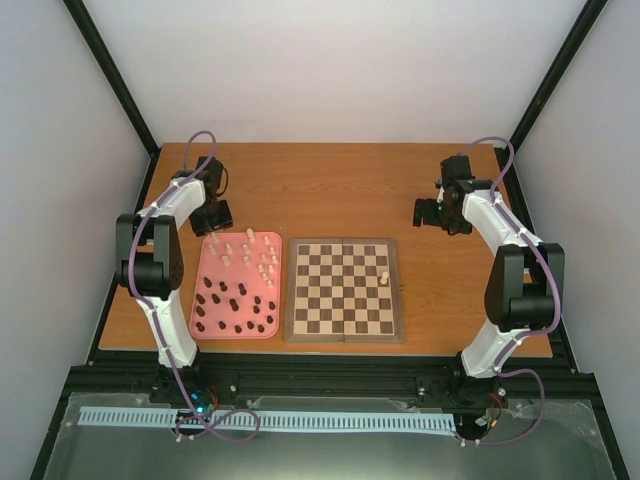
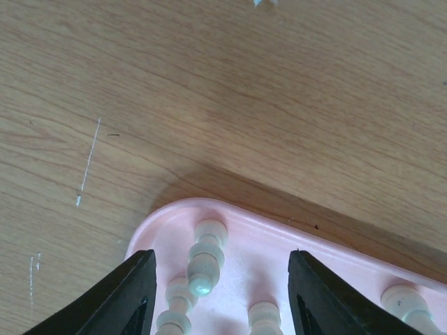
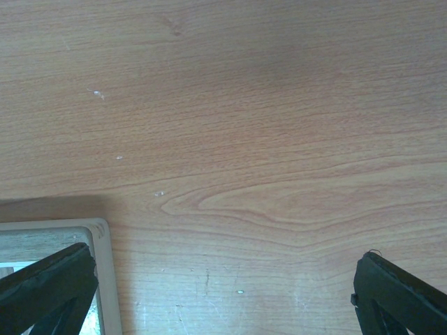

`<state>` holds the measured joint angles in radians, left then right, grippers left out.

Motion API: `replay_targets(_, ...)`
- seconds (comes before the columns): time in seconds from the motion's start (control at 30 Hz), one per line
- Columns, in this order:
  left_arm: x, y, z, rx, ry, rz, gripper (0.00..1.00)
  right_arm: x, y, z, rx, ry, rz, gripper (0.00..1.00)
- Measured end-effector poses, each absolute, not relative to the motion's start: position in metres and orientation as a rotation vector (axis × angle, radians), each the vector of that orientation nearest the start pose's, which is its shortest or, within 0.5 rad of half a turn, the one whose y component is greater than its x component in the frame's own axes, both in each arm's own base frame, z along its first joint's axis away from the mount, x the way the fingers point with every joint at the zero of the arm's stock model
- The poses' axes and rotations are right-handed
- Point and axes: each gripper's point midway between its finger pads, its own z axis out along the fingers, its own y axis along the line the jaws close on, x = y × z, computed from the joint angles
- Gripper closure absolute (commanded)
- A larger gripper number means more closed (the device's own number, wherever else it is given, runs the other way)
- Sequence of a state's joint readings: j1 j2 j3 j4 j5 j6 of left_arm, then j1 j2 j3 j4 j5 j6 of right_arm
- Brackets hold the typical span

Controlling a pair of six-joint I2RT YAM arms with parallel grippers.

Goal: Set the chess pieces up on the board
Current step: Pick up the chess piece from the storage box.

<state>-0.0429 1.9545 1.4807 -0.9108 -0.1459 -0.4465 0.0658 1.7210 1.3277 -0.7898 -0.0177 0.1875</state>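
Black left pincer apart over rounded pink tray w/ turned cream pieces; right pincer apart above woodgrain table.

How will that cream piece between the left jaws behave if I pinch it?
The cream piece is small and rounded, so it may slip or roll if pinched off-centre. It looks rigid and probably light. The neighbouring pieces on the pink tray sit close, so they might topple.

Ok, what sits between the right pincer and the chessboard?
Only bare tabletop: the top view shows plain wood from the right pincer to the board. The right wrist view agrees.
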Motion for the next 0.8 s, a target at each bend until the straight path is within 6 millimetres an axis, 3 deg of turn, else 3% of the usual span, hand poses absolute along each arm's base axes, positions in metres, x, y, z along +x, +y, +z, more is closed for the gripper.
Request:
replay_targets(0.23, 0.411, 0.009, 0.055, -0.613, 2.858, 0.134, 0.52, 0.4, 0.029, 0.108, 0.164, 2.757, 0.089, 0.0)
replay_targets(0.53, 0.409, 0.012, 0.034, -0.636, 2.893, 0.127, 0.61, 0.399, 0.028, 0.108, 0.164, 2.76, 0.084, 0.0)
replay_targets(0.8, 0.41, 0.011, 0.034, -0.638, 2.891, 0.116, 0.85, 0.399, 0.028, 0.107, 0.165, 2.762, 0.083, 0.0)
